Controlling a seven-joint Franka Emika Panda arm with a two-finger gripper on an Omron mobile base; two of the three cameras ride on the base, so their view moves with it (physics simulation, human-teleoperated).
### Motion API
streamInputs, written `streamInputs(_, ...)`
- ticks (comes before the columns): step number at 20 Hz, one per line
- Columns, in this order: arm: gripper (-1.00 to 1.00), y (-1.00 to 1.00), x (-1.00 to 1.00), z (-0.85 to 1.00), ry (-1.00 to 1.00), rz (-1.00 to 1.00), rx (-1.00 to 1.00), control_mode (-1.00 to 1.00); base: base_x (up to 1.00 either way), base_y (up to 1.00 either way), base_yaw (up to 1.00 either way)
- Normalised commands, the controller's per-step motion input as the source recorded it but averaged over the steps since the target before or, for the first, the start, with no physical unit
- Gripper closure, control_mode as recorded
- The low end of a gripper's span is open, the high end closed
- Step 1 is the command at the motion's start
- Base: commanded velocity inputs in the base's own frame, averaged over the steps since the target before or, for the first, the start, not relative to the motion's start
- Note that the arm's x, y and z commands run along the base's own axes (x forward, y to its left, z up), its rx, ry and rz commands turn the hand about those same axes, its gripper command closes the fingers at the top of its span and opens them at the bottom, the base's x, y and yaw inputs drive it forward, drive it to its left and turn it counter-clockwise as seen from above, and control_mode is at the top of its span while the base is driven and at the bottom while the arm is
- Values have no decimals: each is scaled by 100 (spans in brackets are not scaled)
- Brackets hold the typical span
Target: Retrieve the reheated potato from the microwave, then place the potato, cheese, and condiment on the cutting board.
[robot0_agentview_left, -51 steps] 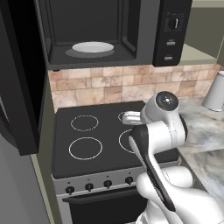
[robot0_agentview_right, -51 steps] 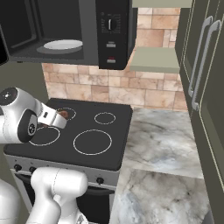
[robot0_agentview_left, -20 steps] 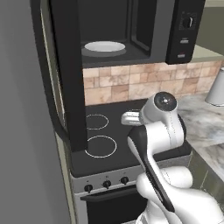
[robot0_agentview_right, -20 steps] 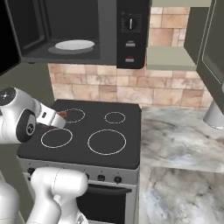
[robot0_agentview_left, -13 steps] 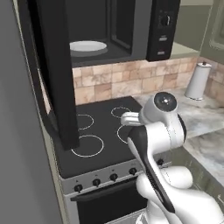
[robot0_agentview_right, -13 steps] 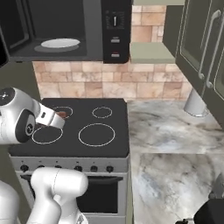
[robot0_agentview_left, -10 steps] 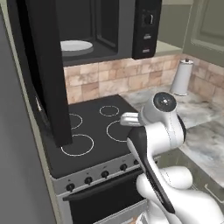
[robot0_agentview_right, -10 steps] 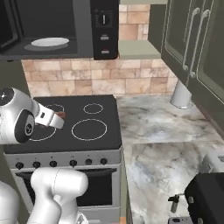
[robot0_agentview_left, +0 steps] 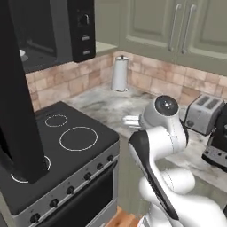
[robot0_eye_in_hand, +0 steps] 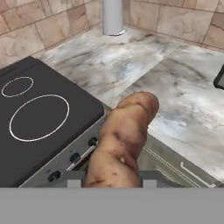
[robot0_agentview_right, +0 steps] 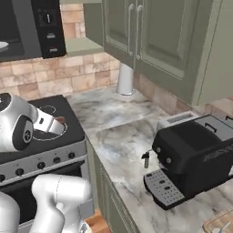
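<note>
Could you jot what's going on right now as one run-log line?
phase: carrying | pincer: shut on potato | over: stove front edge | microwave: door open | cutting board: not reached

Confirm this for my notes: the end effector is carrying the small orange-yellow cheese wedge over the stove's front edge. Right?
Not quite. The end effector is shut on the brown oblong potato, not cheese, as the hand view shows; it is over the black stove's front edge.
</note>
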Motion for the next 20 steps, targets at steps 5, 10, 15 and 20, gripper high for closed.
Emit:
streamInputs(5,100,0,0,0,0,0,0,100,-18,8,-85)
streamInputs(10,100,0,0,0,0,0,0,100,-20,11,-84)
streamInputs(15,100,0,0,0,0,0,0,100,-4,-15,-63)
streamInputs(20,100,0,0,0,0,0,0,100,3,-46,-22)
